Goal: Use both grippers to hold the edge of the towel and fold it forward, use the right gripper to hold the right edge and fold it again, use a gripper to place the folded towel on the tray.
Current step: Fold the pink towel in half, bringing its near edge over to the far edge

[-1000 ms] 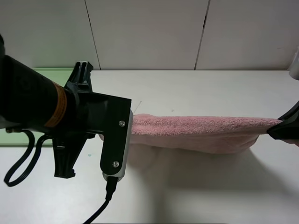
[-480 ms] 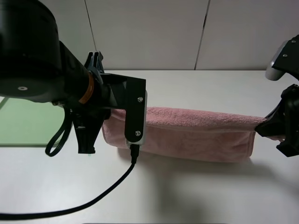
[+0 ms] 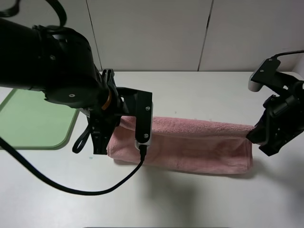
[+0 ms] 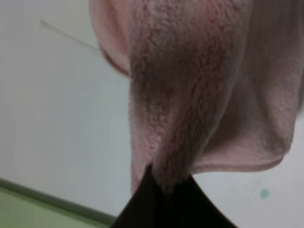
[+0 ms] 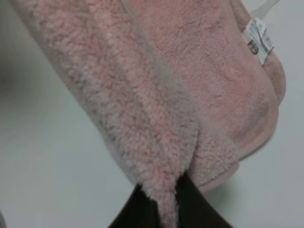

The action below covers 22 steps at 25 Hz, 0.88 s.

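The pink towel's lower part lies on the white table, its upper edge held up in the air between both grippers. My left gripper (image 3: 122, 124) is shut on the towel's left top edge, its jaws mostly hidden behind the wrist plate. The left wrist view shows the dark jaws (image 4: 166, 192) pinching bunched pink cloth (image 4: 190, 85). My right gripper (image 3: 255, 135) is shut on the towel's right top edge. The right wrist view shows its jaws (image 5: 164, 202) clamped on the fluffy hem (image 5: 142, 95), with a white care label (image 5: 260, 40) at a far corner. The light-green tray (image 3: 33, 121) lies at the left, apart from the towel.
A black cable (image 3: 71, 187) trails from the left arm across the table in front of the towel. A white panelled wall (image 3: 152, 33) stands behind the table. The tray's rim shows as a green strip in the left wrist view (image 4: 28, 213).
Both grippers have come down towards the table with the towel's edge. The towel, first hanging stretched in the air, now rests with only its lower part on the table.
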### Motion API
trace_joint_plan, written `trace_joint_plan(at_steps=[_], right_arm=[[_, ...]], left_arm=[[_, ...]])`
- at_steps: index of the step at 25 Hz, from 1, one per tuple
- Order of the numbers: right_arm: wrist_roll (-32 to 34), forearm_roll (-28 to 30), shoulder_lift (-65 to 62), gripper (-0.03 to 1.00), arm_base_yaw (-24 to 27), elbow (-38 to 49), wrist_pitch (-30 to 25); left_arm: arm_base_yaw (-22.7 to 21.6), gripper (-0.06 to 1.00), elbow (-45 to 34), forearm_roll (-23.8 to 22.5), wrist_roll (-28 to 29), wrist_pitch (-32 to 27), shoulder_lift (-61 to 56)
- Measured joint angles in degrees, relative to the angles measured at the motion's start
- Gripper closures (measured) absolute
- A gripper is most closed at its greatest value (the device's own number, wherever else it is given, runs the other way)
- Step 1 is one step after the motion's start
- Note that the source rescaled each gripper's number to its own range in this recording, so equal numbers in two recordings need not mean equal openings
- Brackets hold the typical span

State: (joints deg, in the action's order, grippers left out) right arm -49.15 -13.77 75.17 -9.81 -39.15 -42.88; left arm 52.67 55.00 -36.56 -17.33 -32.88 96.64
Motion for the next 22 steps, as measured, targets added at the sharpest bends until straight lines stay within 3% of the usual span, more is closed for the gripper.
trace_joint_plan(at_steps=[5, 15, 22], right_arm=[[0.0, 0.4, 3.1, 0.97, 0.0, 0.0, 2.7], [0.0, 0.4, 7.6, 0.97, 0.0, 0.0, 8.3], [0.0, 1.1, 10.3, 0.97, 0.0, -0.1, 11.5]], left_arm=[[-0.7, 0.94, 0.0, -0.3, -0.6, 3.3, 3.2], [-7.5, 0.94, 2.4, -0.3, -0.8, 8.4, 5.0], [-8.1, 0.94, 2.7, -0.2, -1.2, 10.4, 6.3]])
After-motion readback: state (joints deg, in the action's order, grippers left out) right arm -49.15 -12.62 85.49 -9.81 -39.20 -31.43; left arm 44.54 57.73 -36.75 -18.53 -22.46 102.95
